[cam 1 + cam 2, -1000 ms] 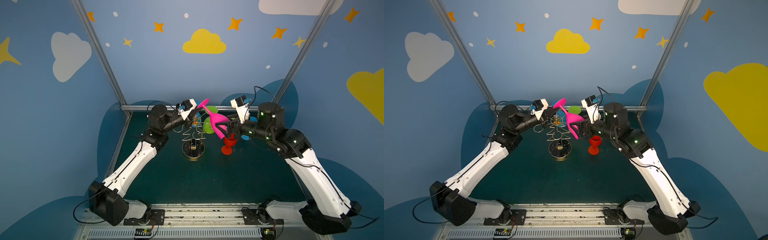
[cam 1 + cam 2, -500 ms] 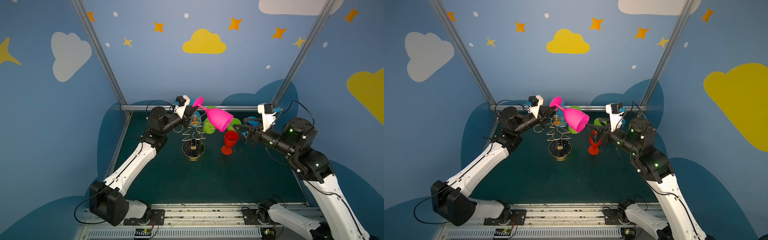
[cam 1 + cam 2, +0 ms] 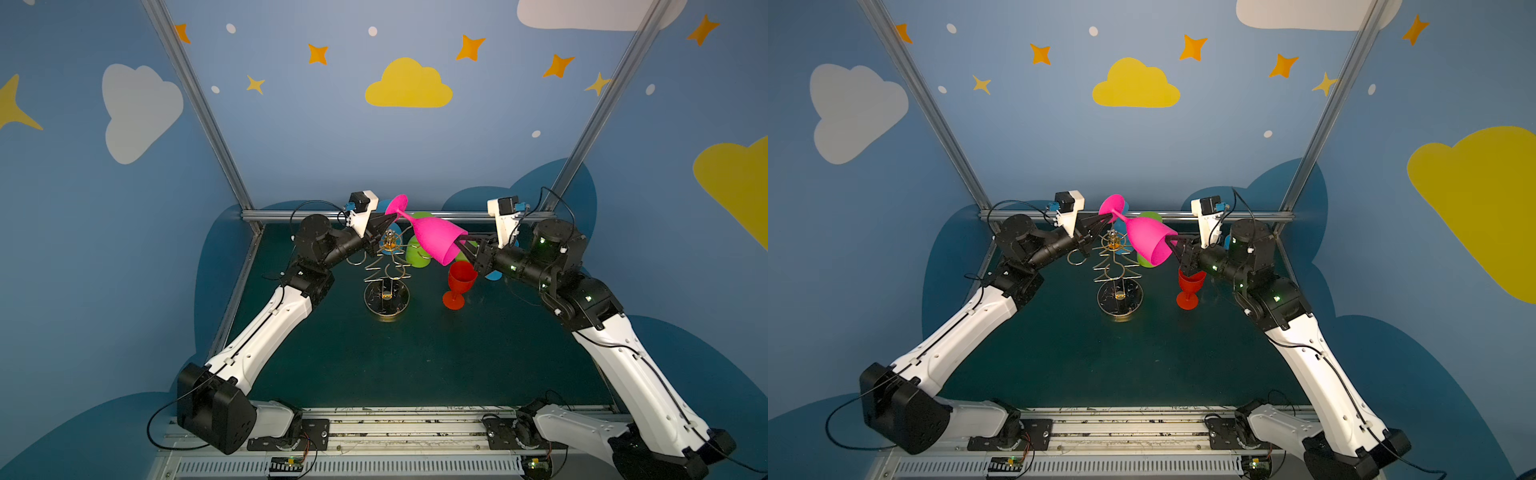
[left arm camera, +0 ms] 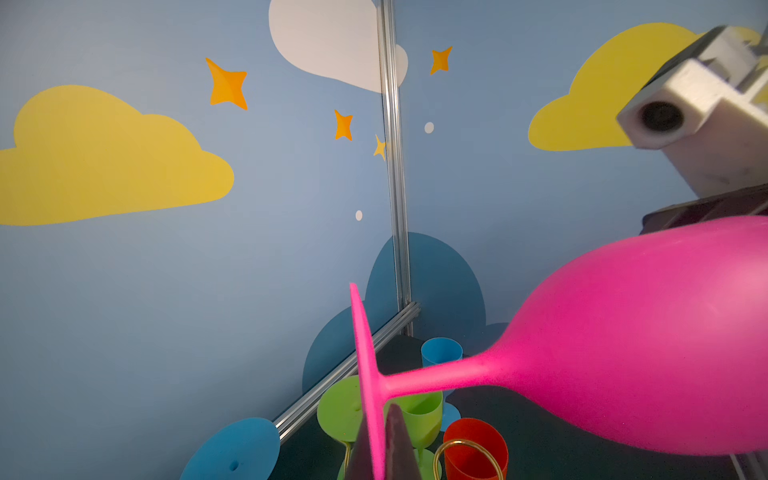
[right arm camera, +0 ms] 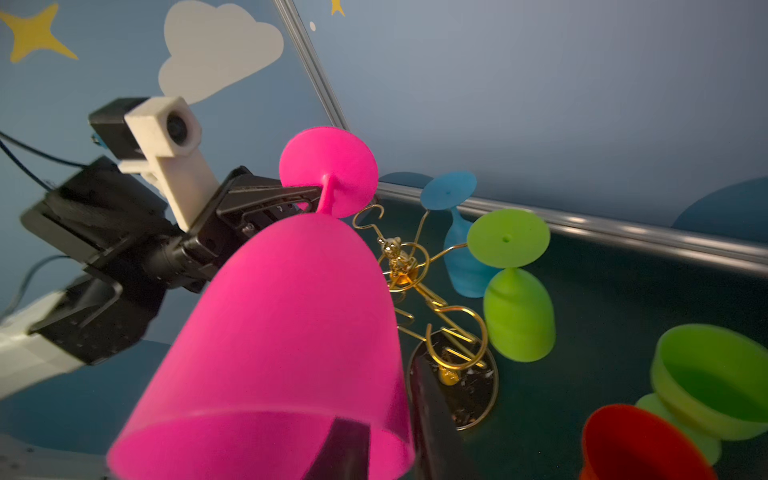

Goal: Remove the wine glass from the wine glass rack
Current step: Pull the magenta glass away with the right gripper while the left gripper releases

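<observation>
So the pink wine glass (image 3: pixel 436 243) is clear of the rack (image 3: pixel 387 291), slung tilted between both arms. The left gripper (image 3: pixel 386 216) is pinched shut on its foot, and the right gripper (image 3: pixel 461 243) is clamped thin on the bowl's rim. My worry: if they pull in different directions, one grip could slip. Then it would fall on the red glass (image 3: pixel 460 277) under the right gripper.

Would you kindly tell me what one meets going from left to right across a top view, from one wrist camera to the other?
In order: left arm's wrist camera → wine glass rack → red wine glass → right arm's wrist camera. The tilted pink wine glass spans over rack and red glass, so I leave it out.
</observation>
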